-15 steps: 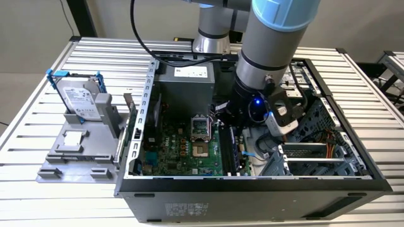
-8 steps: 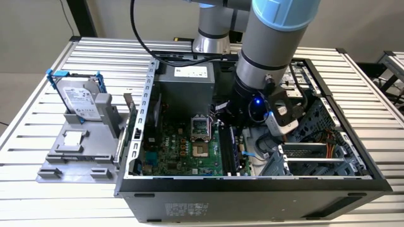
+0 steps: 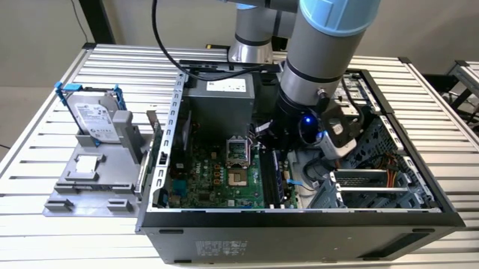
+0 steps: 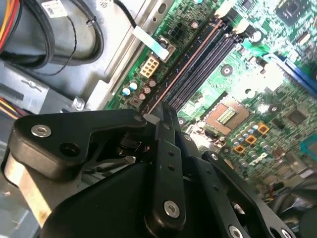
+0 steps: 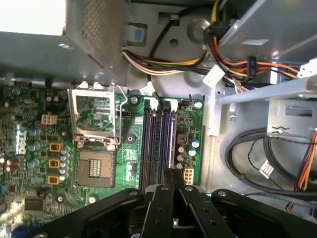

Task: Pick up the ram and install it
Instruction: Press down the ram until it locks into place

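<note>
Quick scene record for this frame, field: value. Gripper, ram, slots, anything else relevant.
arm: reaching down into the open computer case
gripper: fingers together, right above the memory slots
ram: thin dark stick edge-on between the fingertips, lined up along the slots; seating cannot be told
memory slots: long black parallel slots beside the CPU socket
CPU socket: open, its metal frame flipped up
hard drive: upright in a blue-handled frame, on a grey stand at the exterior view's left, outside the case
</note>
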Controlling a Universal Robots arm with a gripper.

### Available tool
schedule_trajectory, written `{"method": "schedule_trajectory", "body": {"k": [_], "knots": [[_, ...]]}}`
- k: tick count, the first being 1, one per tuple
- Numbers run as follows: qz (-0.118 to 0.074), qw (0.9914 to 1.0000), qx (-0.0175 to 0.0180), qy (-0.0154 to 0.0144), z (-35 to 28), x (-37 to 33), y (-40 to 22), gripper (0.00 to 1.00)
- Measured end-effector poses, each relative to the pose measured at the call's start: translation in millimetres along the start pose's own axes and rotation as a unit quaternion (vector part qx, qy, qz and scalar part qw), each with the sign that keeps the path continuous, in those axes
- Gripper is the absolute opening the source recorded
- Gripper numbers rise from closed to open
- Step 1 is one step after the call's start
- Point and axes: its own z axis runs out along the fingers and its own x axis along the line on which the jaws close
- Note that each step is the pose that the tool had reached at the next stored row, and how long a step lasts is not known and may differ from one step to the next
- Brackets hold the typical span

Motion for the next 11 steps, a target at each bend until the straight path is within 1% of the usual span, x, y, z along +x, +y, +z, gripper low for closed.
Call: {"method": "schedule_trajectory", "body": {"k": [2,3,6,9,11], "knots": [[-0.018,0.99983,-0.0004,0.001,-0.2,0.0,0.0,0.0],[-0.028,0.99961,-0.0006,0.0015,-0.2,0.0,0.0,0.0],[-0.055,0.9985,-0.0011,0.0029,-0.3,0.0,0.0,0.0],[-0.082,0.99664,-0.0017,0.0043,-0.3,0.0,0.0,0.0],[-0.1,0.995,-0.002,0.0053,-0.3,0.0,0.0,0.0]]}}
